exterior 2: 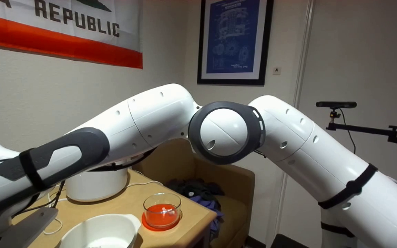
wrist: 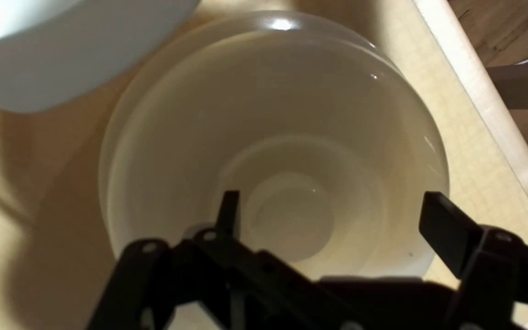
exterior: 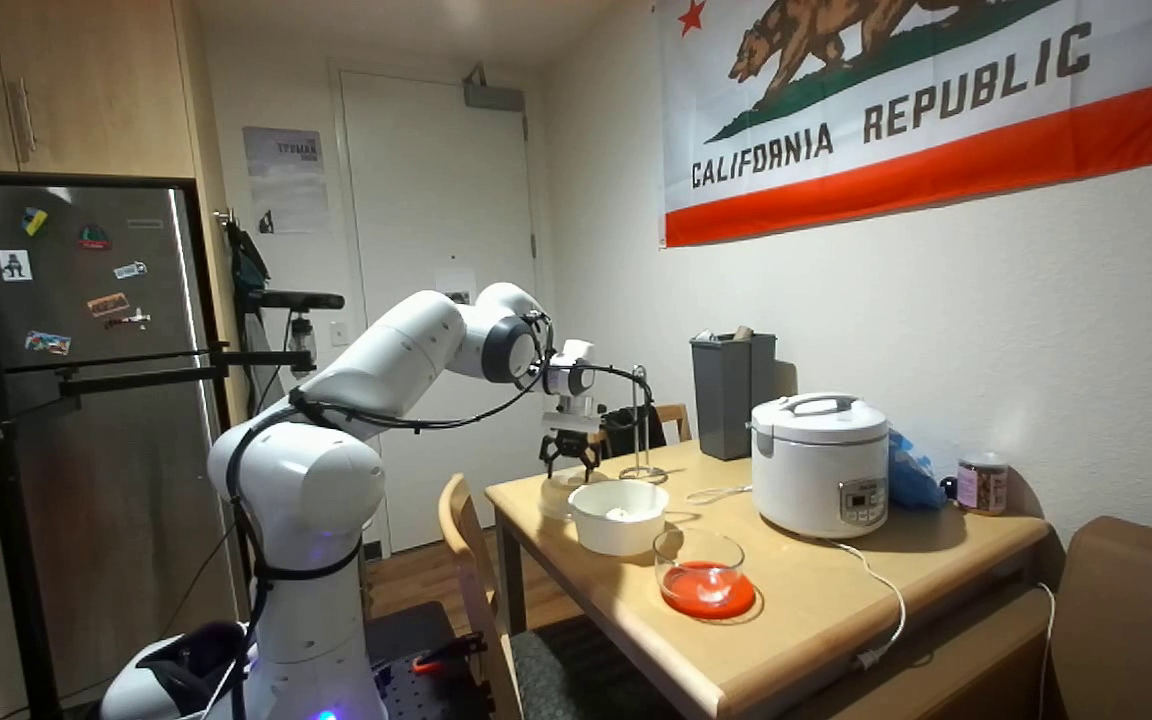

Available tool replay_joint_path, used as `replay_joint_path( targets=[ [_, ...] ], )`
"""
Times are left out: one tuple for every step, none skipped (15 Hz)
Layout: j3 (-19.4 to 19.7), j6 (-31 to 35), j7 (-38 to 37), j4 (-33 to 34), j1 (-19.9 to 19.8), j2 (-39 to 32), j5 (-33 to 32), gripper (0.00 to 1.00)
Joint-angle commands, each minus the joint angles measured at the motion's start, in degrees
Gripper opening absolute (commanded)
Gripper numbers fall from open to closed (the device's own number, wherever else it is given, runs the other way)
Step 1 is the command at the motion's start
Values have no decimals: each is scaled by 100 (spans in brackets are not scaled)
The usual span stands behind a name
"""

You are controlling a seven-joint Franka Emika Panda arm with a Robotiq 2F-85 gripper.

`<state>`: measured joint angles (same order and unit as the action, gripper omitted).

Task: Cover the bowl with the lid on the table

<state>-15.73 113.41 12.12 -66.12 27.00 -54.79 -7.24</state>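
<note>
Bowl (exterior: pixel 616 534) mouth-up, rim tab (exterior 2: pixel 135 222) toward glass dish (exterior 2: pixel 162 208)

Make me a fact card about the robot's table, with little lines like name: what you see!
Bowl: white, on the table, not covered
Lid: probably the round see-through thing beside the bowl
Hand: open above that thing, holding nothing
Rice cooker: white, closed, bigger than the bowl
Glass dish: standing on a red disc

Spread fingers (wrist: pixel 449 231) hang over the translucent lid (wrist: pixel 291 183)
</note>
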Motion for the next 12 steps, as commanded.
replay_joint_path(
  targets=[
    [-21, 56, -81, 136, -22, 23, 64, 100],
    [-16, 69, -87, 149, -20, 45, 54, 100],
    [-18, 77, -80, 176, -26, 63, 54, 100],
    [-19, 83, -72, 212, -28, 61, 54, 100],
    [-23, 58, -57, 270, -38, 33, 63, 100],
    [-29, 40, -45, 316, -45, 3, 76, 100],
    [-36, 13, -31, 355, -56, -46, 92, 100],
    [-38, 4, -26, 362, -64, -73, 100, 100],
    [-48, 12, -12, 348, -89, -104, 122, 100],
    [-46, 8, -9, 340, -104, -130, 132, 100],
    [-49, 15, 4, 322, -124, -148, 143, 100],
    [-51, 33, 7, 299, -148, -162, 159, 100]
  ],
)
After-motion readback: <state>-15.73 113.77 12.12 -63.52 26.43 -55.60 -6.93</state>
